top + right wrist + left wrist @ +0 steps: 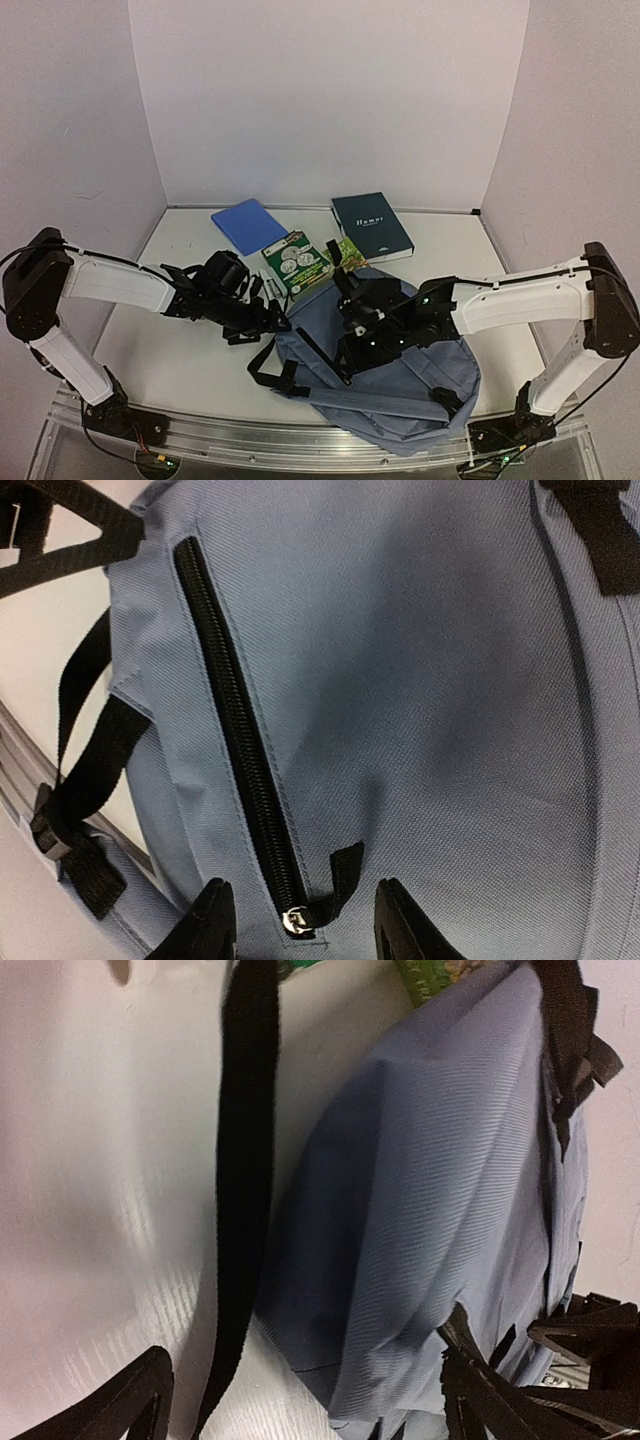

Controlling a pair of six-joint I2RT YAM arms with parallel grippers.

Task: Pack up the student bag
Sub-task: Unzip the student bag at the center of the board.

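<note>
The student bag (400, 375), slate-blue with black straps, lies flat on the table in front of the arms. My left gripper (272, 318) is at its left edge. In the left wrist view that gripper (310, 1405) is open wide, a fold of bag fabric (440, 1190) and a black strap (245, 1160) lying between its fingers. My right gripper (350, 345) hovers over the bag's top. In the right wrist view it (305, 930) is open, straddling the closed black zipper (235, 710), with the zipper pull tab (342, 885) loose between the fingers.
Behind the bag lie a blue notebook (248, 225), a dark teal book (372, 226), a green book with coin pictures (296, 262) and a smaller green item (347, 250). Small pens (268, 285) lie by the left gripper. White walls close in the table.
</note>
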